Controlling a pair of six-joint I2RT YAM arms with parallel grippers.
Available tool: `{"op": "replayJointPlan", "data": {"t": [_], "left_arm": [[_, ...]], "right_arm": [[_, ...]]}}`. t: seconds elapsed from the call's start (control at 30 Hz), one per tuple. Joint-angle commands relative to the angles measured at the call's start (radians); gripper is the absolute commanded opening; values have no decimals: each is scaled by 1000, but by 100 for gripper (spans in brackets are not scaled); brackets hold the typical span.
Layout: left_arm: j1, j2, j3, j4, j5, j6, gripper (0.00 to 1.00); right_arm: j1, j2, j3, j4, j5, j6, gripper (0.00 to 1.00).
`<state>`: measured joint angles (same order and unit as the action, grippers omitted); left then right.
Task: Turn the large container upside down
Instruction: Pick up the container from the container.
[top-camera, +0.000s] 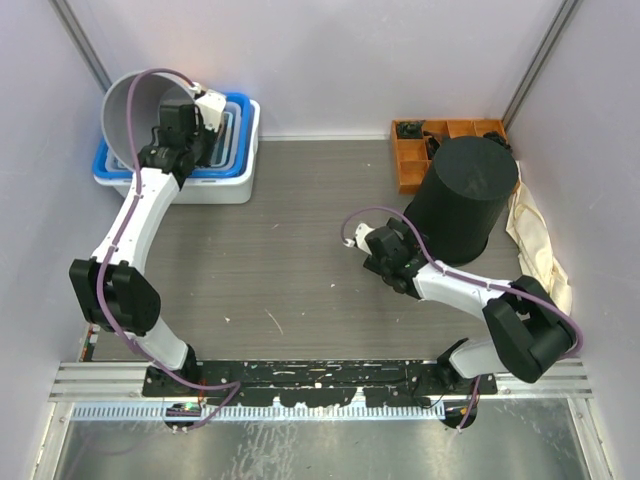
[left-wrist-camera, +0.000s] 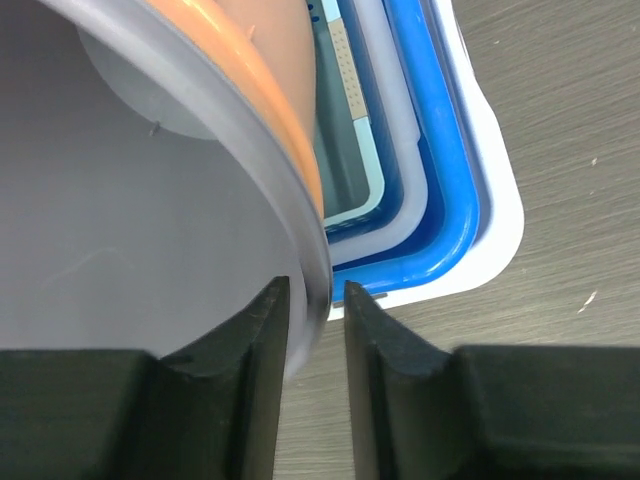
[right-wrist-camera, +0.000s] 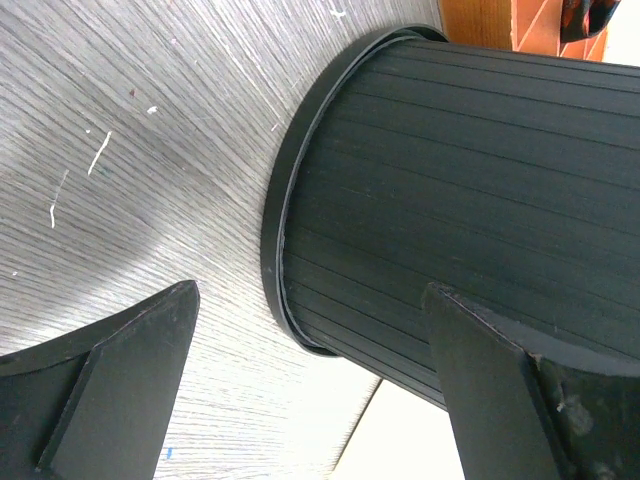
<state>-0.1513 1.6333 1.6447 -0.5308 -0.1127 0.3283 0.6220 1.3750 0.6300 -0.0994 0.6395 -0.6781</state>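
A large grey container (top-camera: 128, 108) is tipped on its side at the far left, its mouth facing the camera, over stacked bins. My left gripper (top-camera: 180, 118) is shut on its rim. In the left wrist view the thin grey rim (left-wrist-camera: 300, 250) sits between the two fingers of the left gripper (left-wrist-camera: 315, 300), and an orange surface (left-wrist-camera: 270, 90) shows just behind it. A large black ribbed container (top-camera: 465, 195) stands upside down at the right. My right gripper (top-camera: 395, 250) is open and empty just left of its base, which shows in the right wrist view (right-wrist-camera: 470, 170) between the spread jaws of that gripper (right-wrist-camera: 310, 295).
A white bin with blue bins nested inside (top-camera: 225, 175) stands at the far left, under the grey container; it also shows in the left wrist view (left-wrist-camera: 450, 200). An orange parts tray (top-camera: 410, 160) sits behind the black container. A cream cloth (top-camera: 535, 240) lies at the right wall.
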Motion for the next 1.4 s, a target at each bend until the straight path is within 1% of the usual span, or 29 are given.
{"op": "replayJointPlan", "data": {"t": [0.0, 0.07, 0.13, 0.17, 0.23, 0.37, 0.47, 0.5, 0.53, 0.6, 0.63, 0.67, 0.7, 0.87, 0.93, 1.07, 1.13, 1.17, 1.23, 1.33, 1.37], "left_arm": [[-4, -11, 6, 32, -2, -2, 39], [-3, 0, 10, 29, -2, -4, 43], [-3, 3, 10, 34, -5, -4, 51], [-4, 7, 11, 35, -7, -3, 52], [-3, 12, 17, 33, -9, -2, 53], [-4, 32, 38, 16, -16, -7, 50], [-4, 34, 41, 17, -18, -10, 45], [-4, 34, 40, 17, -17, -11, 43], [-4, 31, 37, 20, -15, -12, 39], [-4, 21, 25, 35, -10, -16, 27], [-4, 15, 24, 38, -9, -17, 18], [-4, 12, 26, 36, -9, -20, 7], [-4, 10, 33, 29, -9, -25, 0], [-6, -33, 47, -18, 6, -26, 0], [-10, -73, 45, -22, -18, -15, 0], [-10, -186, 66, 33, -99, 51, 0], [-11, -275, 55, 81, -108, 92, 0], [-11, -300, 83, 60, -110, 100, 0], [-10, -310, 187, -48, -105, 92, 0], [-11, -326, 281, -120, -96, 96, 0], [-11, -328, 300, -122, -106, 100, 0]], "right_arm": [[11, -1, 28, 26, 24, 17, 100], [13, -5, 27, 26, 27, 15, 100], [13, -10, 22, 27, 30, 15, 100], [13, -14, 20, 26, 31, 13, 100], [14, -22, 15, 30, 31, 16, 100], [15, -41, 16, 26, 17, 23, 100], [16, -42, 19, 26, 19, 23, 100], [16, -43, 19, 25, 19, 22, 100], [17, -49, 16, 28, 18, 22, 100], [18, -57, 16, 27, 17, 20, 100], [18, -57, 14, 29, 17, 19, 100], [18, -58, 13, 28, 18, 19, 100], [18, -59, 12, 28, 18, 19, 100], [18, -66, 6, 32, 21, 22, 100], [17, -70, 1, 38, 27, 17, 100], [30, -79, -36, 104, 80, -49, 100], [29, -93, -44, 108, 76, -59, 100], [30, -98, -37, 95, 66, -52, 100], [28, -100, -12, 50, 34, -32, 100], [28, -74, 25, -3, -12, -17, 100], [28, -59, 36, -19, -21, -13, 100]]}}
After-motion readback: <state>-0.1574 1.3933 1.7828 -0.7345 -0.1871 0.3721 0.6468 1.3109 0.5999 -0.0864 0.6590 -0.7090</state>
